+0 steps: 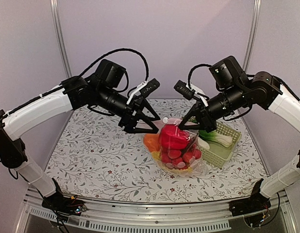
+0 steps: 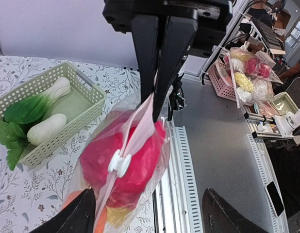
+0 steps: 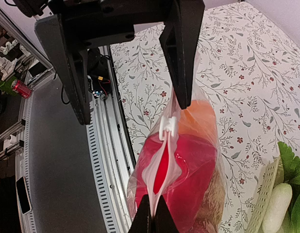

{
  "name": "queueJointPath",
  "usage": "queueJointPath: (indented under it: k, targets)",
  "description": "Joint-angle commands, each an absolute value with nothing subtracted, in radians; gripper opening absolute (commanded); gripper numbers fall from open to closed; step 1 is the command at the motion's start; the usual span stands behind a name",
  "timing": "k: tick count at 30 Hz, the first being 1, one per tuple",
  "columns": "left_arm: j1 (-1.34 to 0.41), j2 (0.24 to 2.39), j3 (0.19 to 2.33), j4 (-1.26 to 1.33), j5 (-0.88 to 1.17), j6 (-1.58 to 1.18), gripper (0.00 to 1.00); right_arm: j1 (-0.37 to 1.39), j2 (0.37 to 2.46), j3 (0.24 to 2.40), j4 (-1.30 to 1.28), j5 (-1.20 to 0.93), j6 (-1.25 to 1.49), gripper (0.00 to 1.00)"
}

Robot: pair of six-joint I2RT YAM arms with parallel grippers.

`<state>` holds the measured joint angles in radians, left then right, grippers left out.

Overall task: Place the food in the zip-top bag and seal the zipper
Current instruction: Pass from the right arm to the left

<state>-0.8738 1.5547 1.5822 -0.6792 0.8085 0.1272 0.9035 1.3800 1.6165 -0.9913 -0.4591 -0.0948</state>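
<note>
Zip-top bag (image 1: 178, 145) is located near the middle of the table (image 1: 101, 160), its loaded belly apparently hanging above the patterned surface while its mouth edge is held up above it. A round red fruit (image 1: 173, 137), a cluster of small red-pink fruits (image 1: 181, 156) and an orange (image 3: 203, 116) are seen through the film. The seal is judged incomplete: in the right wrist view the zipper (image 2: 135, 133) gapes between the white slider (image 3: 168, 127) and the end held by the right gripper (image 3: 150, 206), and red shows through the gap. Several faults are to be expected from this state. The mouth is supported by one pinch only, so the strip may be dragged out of the fingers by the load. The bag may also be tipped sideways and food lost through the gap. The slider may be missed or knocked on approach (it sits close beside one left finger). The right gripper is clamped flat on the strip's end, its arm reached inward and angled down from the right. The left gripper (image 2: 150, 206) is spread wide and grips nothing; it is pointed down and inward at the bag's opposite end. Farther back and to the right, a pale green basket (image 1: 223, 154) is placed just beside the bag, with green-and-white vegetables (image 2: 43, 128) lying in it.
</note>
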Motion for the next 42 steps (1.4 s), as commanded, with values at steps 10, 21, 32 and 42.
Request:
queueJointPath:
  k: [10,21,32,42]
  targets:
    - [-0.896,1.645,1.625,-0.603,0.844,0.13,0.5,0.901,1.372,1.62,-0.965,-0.505,-0.103,0.0]
    - [-0.899,1.643,1.588,-0.607,0.846,0.129,0.48,0.902,1.367,1.614,-0.962,-0.491,-0.099,0.0]
    - [-0.897,1.647,1.569,-0.634,0.783,0.163,0.46,0.902,1.347,1.599,-0.951,-0.497,-0.09,0.0]
    - [-0.897,1.625,1.561,-0.632,0.783,0.161,0.19,0.902,1.337,1.583,-0.94,-0.496,-0.083,0.0]
